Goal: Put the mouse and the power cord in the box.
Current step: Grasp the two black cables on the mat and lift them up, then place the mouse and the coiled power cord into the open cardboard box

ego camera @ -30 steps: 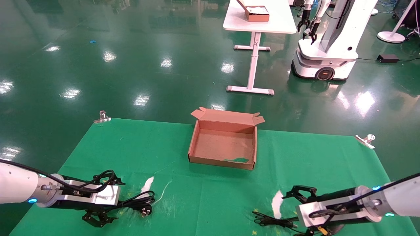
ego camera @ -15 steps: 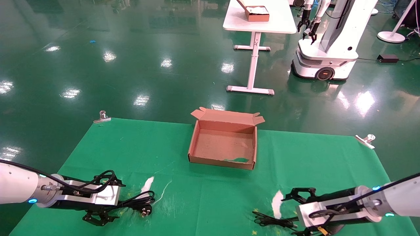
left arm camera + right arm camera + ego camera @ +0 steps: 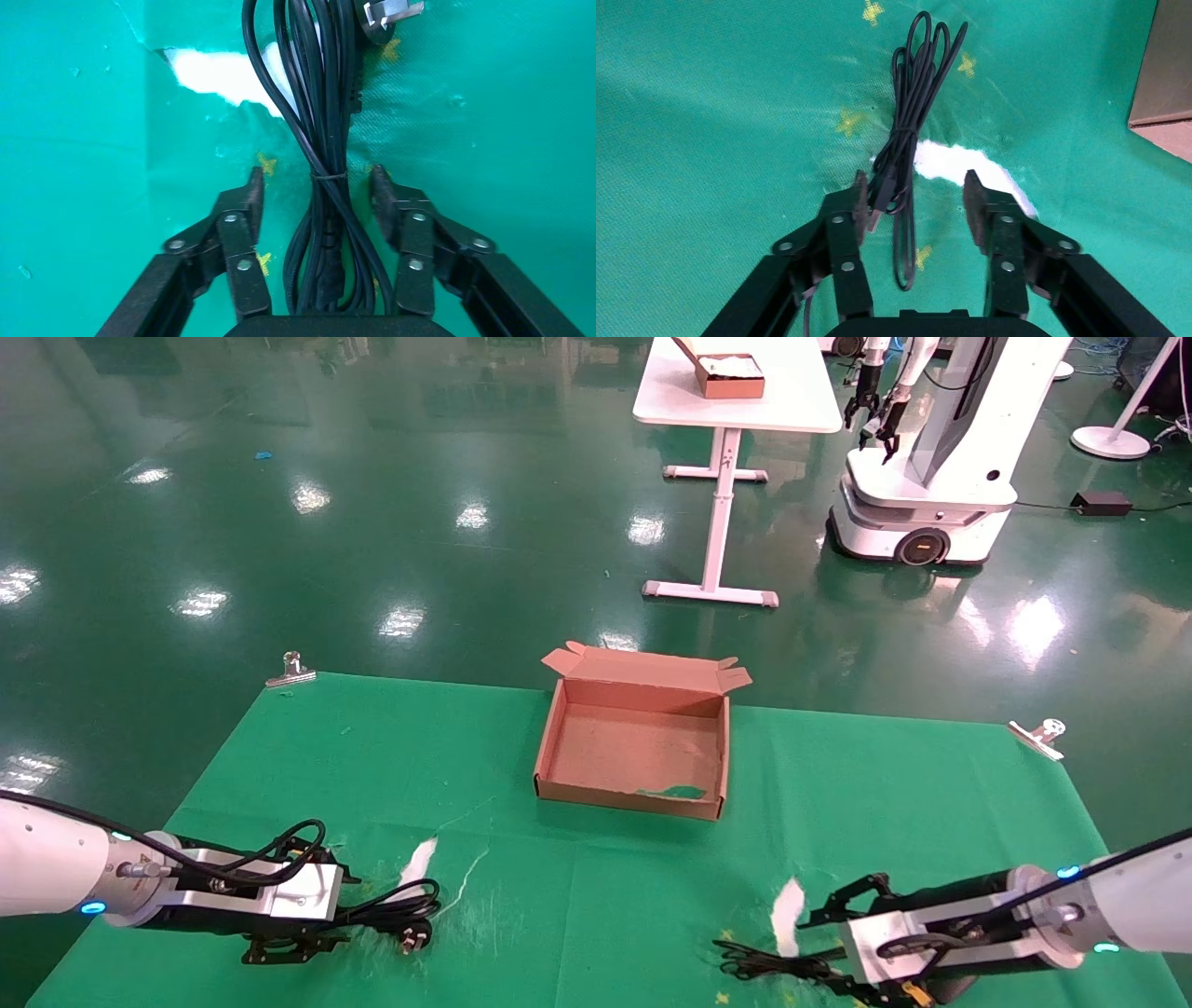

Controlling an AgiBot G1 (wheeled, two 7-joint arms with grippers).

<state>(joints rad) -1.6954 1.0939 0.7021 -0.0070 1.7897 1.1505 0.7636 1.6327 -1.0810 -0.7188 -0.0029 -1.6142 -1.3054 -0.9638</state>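
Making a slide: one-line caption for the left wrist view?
Open left end effector straddling the thick black bundled power cord on the green cloth.

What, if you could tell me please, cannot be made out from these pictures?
- The mouse body: no view shows all of it. The head view's right gripper partly covers that spot, and the right wrist view shows only the thin cable running under the camera.
- The power cord's near end: cut off under the left gripper in the left wrist view.
- Contents of the far box: too small in the head view.
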